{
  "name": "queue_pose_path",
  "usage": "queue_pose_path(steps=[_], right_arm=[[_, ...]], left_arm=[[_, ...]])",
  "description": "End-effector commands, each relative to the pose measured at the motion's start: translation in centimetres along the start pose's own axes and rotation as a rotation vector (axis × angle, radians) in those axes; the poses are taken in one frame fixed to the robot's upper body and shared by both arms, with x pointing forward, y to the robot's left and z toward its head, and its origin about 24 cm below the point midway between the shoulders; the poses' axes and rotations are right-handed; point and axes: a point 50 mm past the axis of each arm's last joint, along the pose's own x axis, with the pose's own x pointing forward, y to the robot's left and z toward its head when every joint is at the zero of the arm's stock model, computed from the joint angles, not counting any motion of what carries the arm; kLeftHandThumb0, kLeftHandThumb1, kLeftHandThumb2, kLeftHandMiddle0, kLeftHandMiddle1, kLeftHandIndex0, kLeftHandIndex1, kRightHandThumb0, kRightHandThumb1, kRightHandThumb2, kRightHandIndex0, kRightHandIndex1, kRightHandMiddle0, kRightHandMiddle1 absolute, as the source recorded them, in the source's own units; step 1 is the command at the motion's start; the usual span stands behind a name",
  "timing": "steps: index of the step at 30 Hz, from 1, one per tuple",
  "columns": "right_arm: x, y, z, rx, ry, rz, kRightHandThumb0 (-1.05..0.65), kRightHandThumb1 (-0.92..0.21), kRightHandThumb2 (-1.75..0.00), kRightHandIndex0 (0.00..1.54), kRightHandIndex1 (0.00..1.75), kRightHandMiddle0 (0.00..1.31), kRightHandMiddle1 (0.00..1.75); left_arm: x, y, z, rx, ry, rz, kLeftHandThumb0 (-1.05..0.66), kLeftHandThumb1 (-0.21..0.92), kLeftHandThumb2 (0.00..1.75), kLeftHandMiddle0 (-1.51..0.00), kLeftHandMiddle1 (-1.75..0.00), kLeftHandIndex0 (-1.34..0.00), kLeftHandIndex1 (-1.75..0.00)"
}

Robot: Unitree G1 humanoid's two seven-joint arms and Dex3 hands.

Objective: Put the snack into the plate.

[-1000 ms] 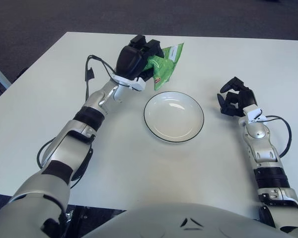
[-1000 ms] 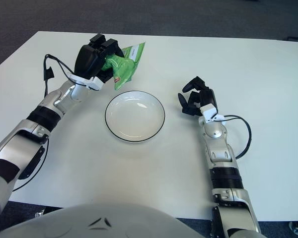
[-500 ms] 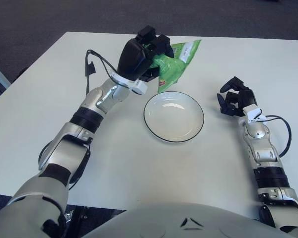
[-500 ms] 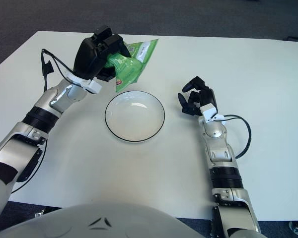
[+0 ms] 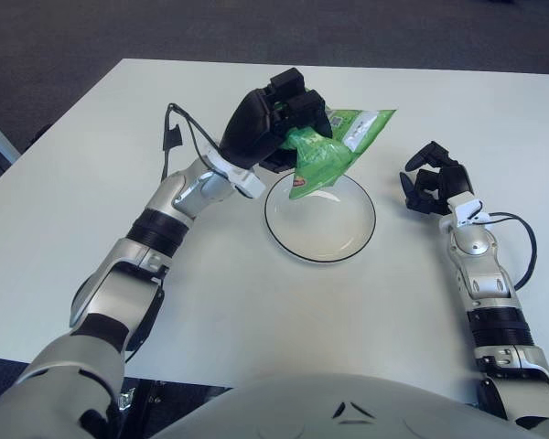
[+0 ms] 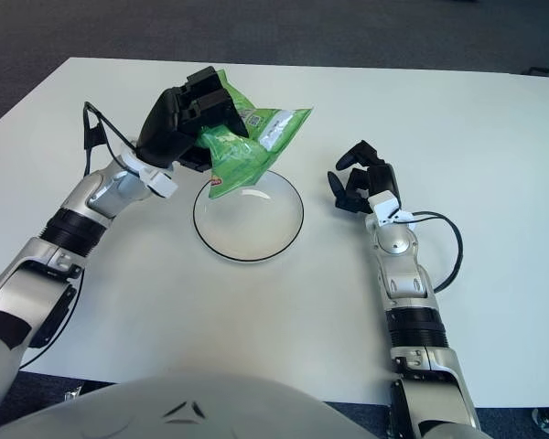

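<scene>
The white plate [image 5: 320, 218] with its dark rim sat on the white bench [image 5: 256, 302]. Right of the plate, the right hand [image 5: 432, 180] showed with its fingers curled around nothing. Over the plate's far left rim, the left hand [image 5: 273, 126] held the green snack [image 5: 334, 146] bag aloft, fingers clenched on its crumpled top. The bag's white label panel carried print too small to read, and the fingers hid part of the packet.
</scene>
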Motion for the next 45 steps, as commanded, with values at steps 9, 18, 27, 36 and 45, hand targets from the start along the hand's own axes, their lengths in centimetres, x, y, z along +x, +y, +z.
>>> queue_pose_path(steps=[9,18,27,36,45], right_arm=[[-2.5,1.8,-5.0,-0.016,0.272,0.098,-0.4,-0.59,-0.97,0.98,1.75,0.41,1.75],[-2.4,1.9,-5.0,-0.023,0.276,0.097,-0.4,-0.6,-0.95,0.91,1.75,0.4,1.75],[-2.4,1.9,-5.0,-0.017,0.276,0.1,-0.4,-0.61,-0.94,0.89,1.75,0.39,1.75],[-2.5,1.9,-4.9,-0.022,0.273,0.107,-0.4,-0.61,-0.94,0.9,1.75,0.39,1.75],[-2.5,1.9,-5.0,-0.015,0.28,0.103,-0.4,-0.61,-0.94,0.93,1.75,0.39,1.75]], left_arm=[[-1.6,-2.9,2.6,-0.093,-0.083,-0.074,0.52,0.17,1.49,-0.72,-1.75,-0.9,-1.75],[-1.6,-3.3,2.6,-0.023,-0.124,-0.203,0.51,0.21,1.44,-0.69,-1.75,-0.86,-1.75],[-2.1,-4.8,2.2,0.061,-0.167,-0.28,0.5,0.22,1.43,-0.69,-1.75,-0.84,-1.75],[-3.9,-7.5,2.6,0.098,-0.151,-0.334,0.5,0.23,1.42,-0.67,-1.75,-0.81,-1.75],[-4.4,-8.0,2.5,0.155,-0.155,-0.416,0.49,0.25,1.4,-0.66,-1.75,-0.77,-1.75]])
